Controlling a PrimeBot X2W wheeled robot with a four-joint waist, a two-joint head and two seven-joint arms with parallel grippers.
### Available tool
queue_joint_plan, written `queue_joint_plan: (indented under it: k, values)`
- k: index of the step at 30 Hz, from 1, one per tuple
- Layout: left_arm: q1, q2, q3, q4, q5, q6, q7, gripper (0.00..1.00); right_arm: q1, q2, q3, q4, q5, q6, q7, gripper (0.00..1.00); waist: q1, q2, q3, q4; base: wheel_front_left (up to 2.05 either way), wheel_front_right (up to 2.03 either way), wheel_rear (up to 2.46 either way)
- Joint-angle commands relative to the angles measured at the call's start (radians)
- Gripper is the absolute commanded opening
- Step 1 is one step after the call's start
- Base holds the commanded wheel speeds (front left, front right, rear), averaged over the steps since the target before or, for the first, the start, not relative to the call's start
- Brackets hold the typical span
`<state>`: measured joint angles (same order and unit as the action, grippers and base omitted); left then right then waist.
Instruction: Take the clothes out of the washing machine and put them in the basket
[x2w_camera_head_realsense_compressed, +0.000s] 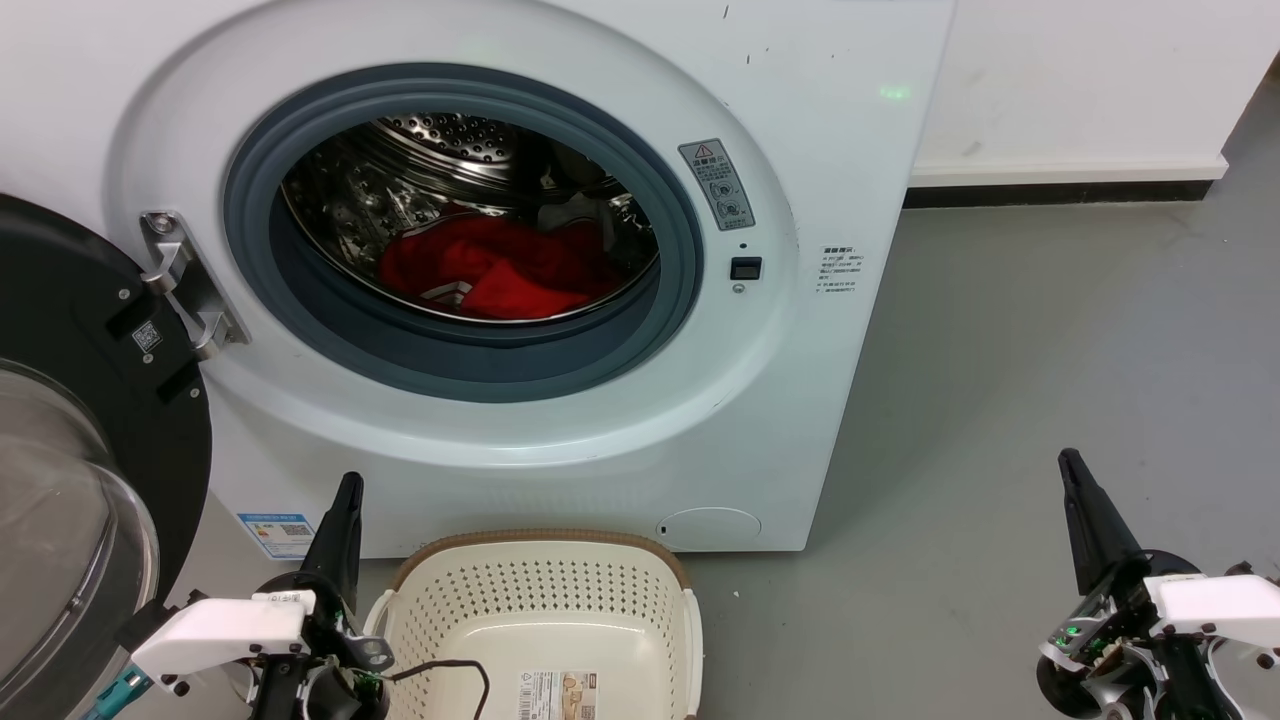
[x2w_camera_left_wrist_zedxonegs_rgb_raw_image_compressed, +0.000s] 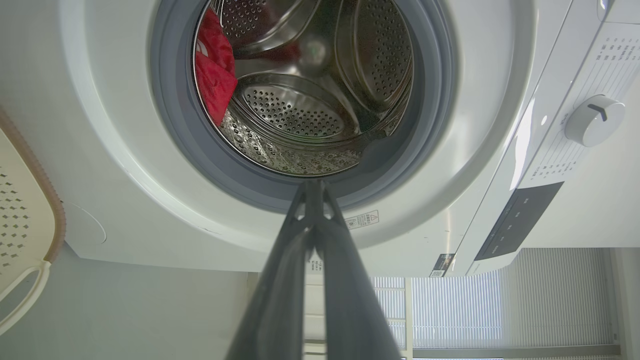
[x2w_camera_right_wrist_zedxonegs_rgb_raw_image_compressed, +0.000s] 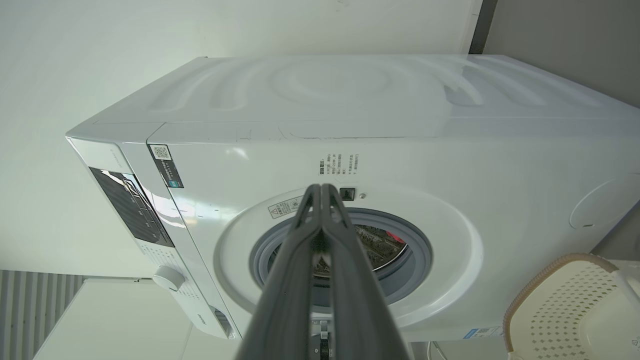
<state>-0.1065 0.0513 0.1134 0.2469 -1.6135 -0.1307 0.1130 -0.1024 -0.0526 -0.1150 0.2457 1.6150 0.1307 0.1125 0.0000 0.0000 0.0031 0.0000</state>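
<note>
Looking down from the head view at a white washing machine (x2w_camera_head_realsense_compressed: 820, 380), with its black-framed glass door (x2w_camera_head_realsense_compressed: 90, 420) swung wide open out at 9 o'clock. Can see straight past the grey rubber seal (x2w_camera_head_realsense_compressed: 300, 330) into the shiny steel drum (x2w_camera_head_realsense_compressed: 440, 140). Spotted the red clothes (x2w_camera_head_realsense_compressed: 500, 265) bunched in a heap at the bottom of that drum, around 6 o'clock inside the opening, with a bit of white trim poking out at the front.

Found the basket (x2w_camera_head_realsense_compressed: 540, 548) on the grey floor (x2w_camera_head_realsense_compressed: 1000, 400) at 6 o'clock from the opening, just in front of the machine's base. Carrying a paper label (x2w_camera_head_realsense_compressed: 557, 693) on its bottom, plus a thin dark cable (x2w_camera_head_realsense_compressed: 450, 668) from the left arm looping across its near-left corner.

Got the left hand (x2w_camera_head_realsense_compressed: 349, 484) at roughly 7 o'clock in the head view, just beside the basket's left rim, pointing up at the machine. Pressed together tip to tip and gripping nothing, easy to tell from the left wrist view, with the tips lined up over the grey seal. Same deal with the right hand (x2w_camera_head_realsense_compressed: 1068, 460) way over at 4 o'clock, well apart from both basket and machine, above bare floor: together at the tips, holding nothing. Pointing at the machine's front too, going by the right wrist view, with a sliver of red peeking out of the drum.
</note>
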Motion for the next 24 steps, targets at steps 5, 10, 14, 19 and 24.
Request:
queue_joint_plan:
  k: [5,10,14,19,24]
  values:
    - [0.001,0.0,-0.001,0.003,0.0,0.0,0.0,1.0,0.002,0.0,0.0,0.002,0.0,0.0,0.0,1.0,0.0,0.0,0.0,0.0,0.0,0.0,0.0]
    - [0.013,-0.002,-0.016,0.019,0.001,0.0,-0.01,1.0,0.018,0.001,0.006,0.012,-0.002,0.0,-0.01,1.0,0.0,0.0,0.0,0.0,0.0,0.0,0.0]
    - [0.006,-0.001,-0.047,0.007,0.008,0.0,-0.037,1.0,0.032,0.001,0.021,-0.016,-0.025,0.0,-0.036,1.0,0.0,0.0,0.0,-0.001,0.0,0.0,0.0]
    - [0.003,-0.001,-0.058,-0.01,0.041,0.0,-0.056,1.0,0.044,0.001,0.03,-0.038,-0.074,0.0,-0.055,1.0,0.0,0.0,0.0,-0.001,0.0,0.0,0.0]
    - [0.002,-0.001,-0.067,-0.032,0.135,0.0,-0.079,1.0,0.056,0.001,0.04,-0.067,-0.183,0.0,-0.078,1.0,0.0,0.0,-0.001,-0.002,0.0,0.0,0.0]
